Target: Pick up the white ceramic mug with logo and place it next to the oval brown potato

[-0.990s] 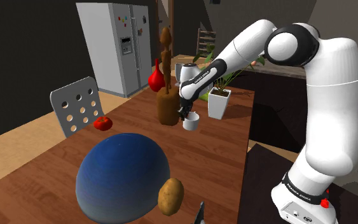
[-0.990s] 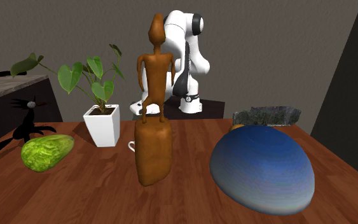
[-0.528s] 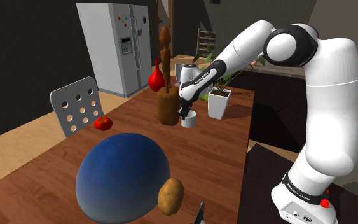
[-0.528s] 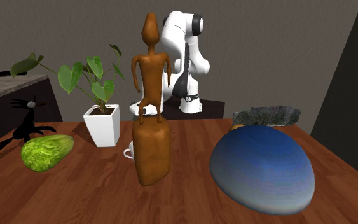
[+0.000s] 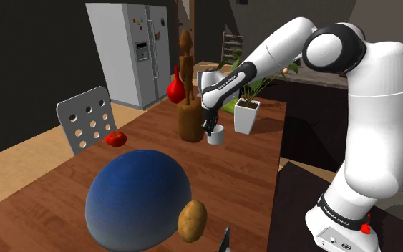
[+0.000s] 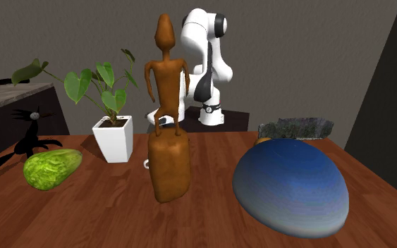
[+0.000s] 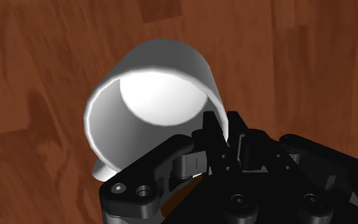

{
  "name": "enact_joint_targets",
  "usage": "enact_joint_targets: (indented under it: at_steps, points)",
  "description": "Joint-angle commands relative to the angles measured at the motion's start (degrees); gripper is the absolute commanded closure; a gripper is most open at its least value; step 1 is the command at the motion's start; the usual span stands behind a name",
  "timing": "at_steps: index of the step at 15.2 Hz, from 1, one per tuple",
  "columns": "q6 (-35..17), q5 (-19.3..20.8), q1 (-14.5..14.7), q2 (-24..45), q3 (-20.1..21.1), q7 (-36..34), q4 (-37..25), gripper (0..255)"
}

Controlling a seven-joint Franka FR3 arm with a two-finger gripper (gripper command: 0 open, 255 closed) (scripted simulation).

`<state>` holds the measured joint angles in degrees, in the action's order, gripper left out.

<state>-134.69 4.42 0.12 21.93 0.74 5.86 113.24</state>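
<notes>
Big wooden worktop [image 5: 239, 179] carries everything here. The largest thing on it is a blue dome-shaped lump [image 5: 139, 197] near the shoulder view's lower left. Further back stands a tall brown carved figure [image 5: 187, 107], and just beyond that is a white planter [image 5: 245, 116] with a leafy green plant in it.

The tool [image 5: 210, 129] hangs right beside the figure's base. In the wrist view the tool [image 7: 217, 137] is pinching the mug [image 7: 152, 95] by its rim, with one finger inside the wall and one outside. The mug is plain white, no logo that I can make out, and there's nothing in it, just a bare bottom. It sits tilted relative to the tool. I honestly can't tell if it's off the wood or touching it.

What matters for the next move: the potato [image 5: 192, 219] is well apart from the mug [image 5: 216, 134], toward the shoulder view's bottom edge and touching the blue lump's side. I'd guess the carry runs toward the stand over bare wood, dropping in on the potato's free side, away from the lump.
</notes>
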Motion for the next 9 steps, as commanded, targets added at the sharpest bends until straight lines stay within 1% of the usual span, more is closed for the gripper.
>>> enact_joint_targets:
  at_steps: [1,9]
  points:
    - [1.49,-0.1,0.05,-0.93,0.13,0.16,-0.23,255]
    - [6.61,-0.44,0.0,-4.58,0.25,0.57,-1.72,255]
